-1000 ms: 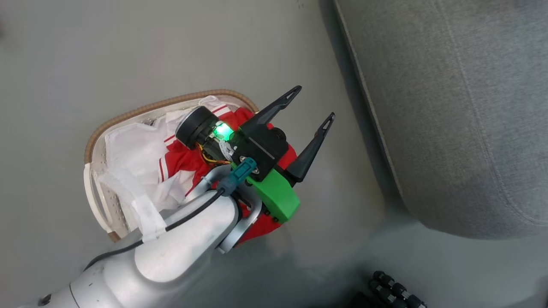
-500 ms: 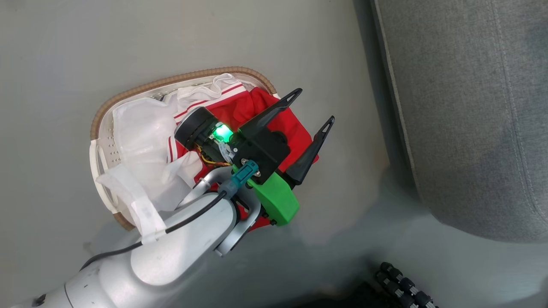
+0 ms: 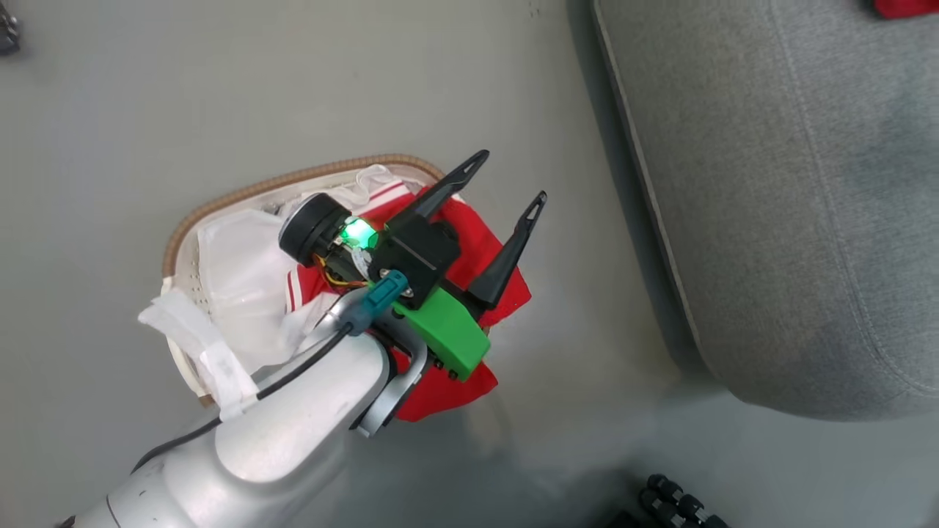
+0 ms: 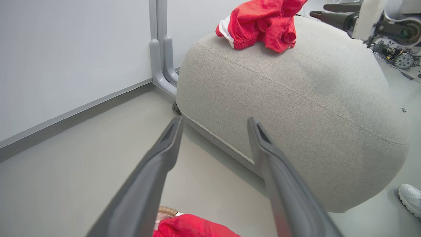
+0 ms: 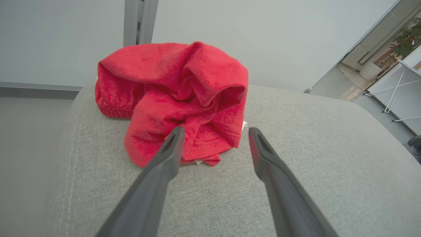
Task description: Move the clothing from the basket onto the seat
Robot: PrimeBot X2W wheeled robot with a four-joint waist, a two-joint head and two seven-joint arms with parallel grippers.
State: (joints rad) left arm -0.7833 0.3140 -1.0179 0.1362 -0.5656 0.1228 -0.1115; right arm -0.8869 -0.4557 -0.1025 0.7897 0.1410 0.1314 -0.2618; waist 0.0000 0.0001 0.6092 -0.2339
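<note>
Red thin jersey fabric with white striped trim: the clothing in the basket is a crumpled heap, spilling over the rim on the side toward the seat. Plain white liner is bunched on the other side, inside the rim. Basket sits on the floor beside the seat, with a gap between them. One red garment already lies bunched on top of the seat, so I'd call it part done, at least one piece to go.

Left end effector: fingers apart, nothing between them, above the red heap, tips aimed toward the seat rather than down. Right end effector: fingers apart, empty, low over the cushion just in front of the red garment; cannot tell if a tip touches it.

Handling call: light, limp, probably a bit slick. It will drape and trail but won't break. Pinch a thick fold mid-heap, not a single edge layer, or it slips out. Keep off the liner; the striped trim lies right against it, easy to snag both. Clear the rim before traversing, since the basket looks light and may drag along.
</note>
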